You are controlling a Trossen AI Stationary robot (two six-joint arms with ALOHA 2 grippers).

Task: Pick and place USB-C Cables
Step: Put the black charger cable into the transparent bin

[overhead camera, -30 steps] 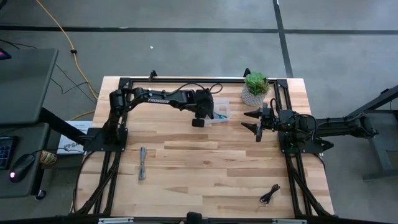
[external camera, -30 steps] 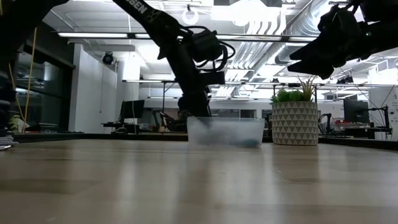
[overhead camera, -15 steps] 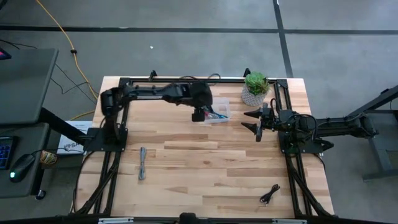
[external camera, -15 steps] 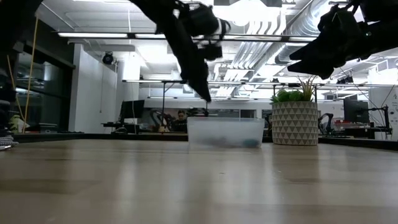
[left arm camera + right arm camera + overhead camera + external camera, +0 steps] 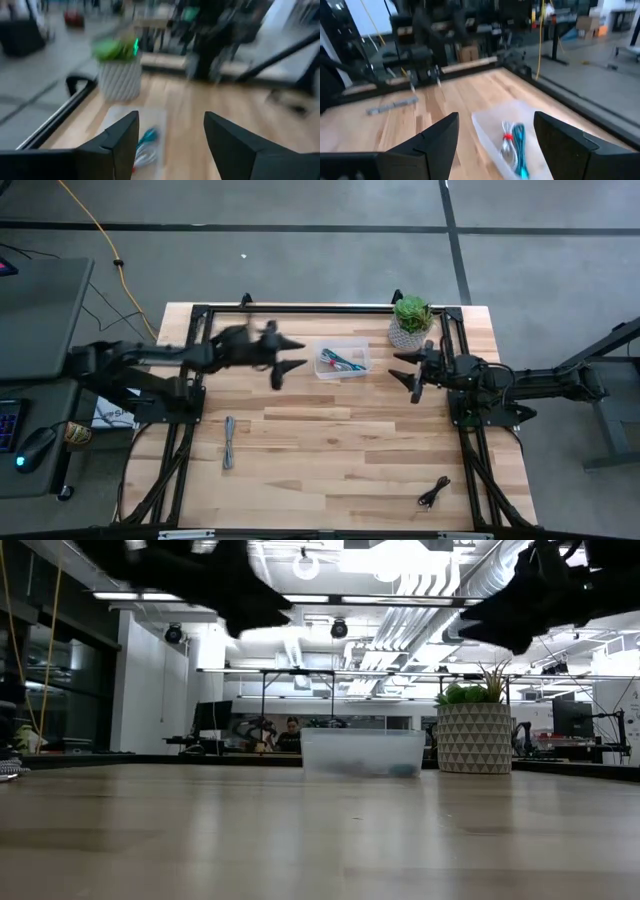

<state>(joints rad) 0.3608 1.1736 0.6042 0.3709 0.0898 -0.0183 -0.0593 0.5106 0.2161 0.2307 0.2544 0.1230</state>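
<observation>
My left gripper (image 5: 288, 357) hangs spread and empty just left of the clear bin (image 5: 343, 361) holding the whitish-grey cable (image 5: 336, 362); my right gripper (image 5: 414, 374), spread too, waits by the worktop's right edge.

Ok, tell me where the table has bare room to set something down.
The widest bare wood lies between the blue-grey cable and the black cable, along the middle and near edge. The far strip is crowded: clear bin, potted plant, the left end effector and right end effector either side of the bin.
</observation>
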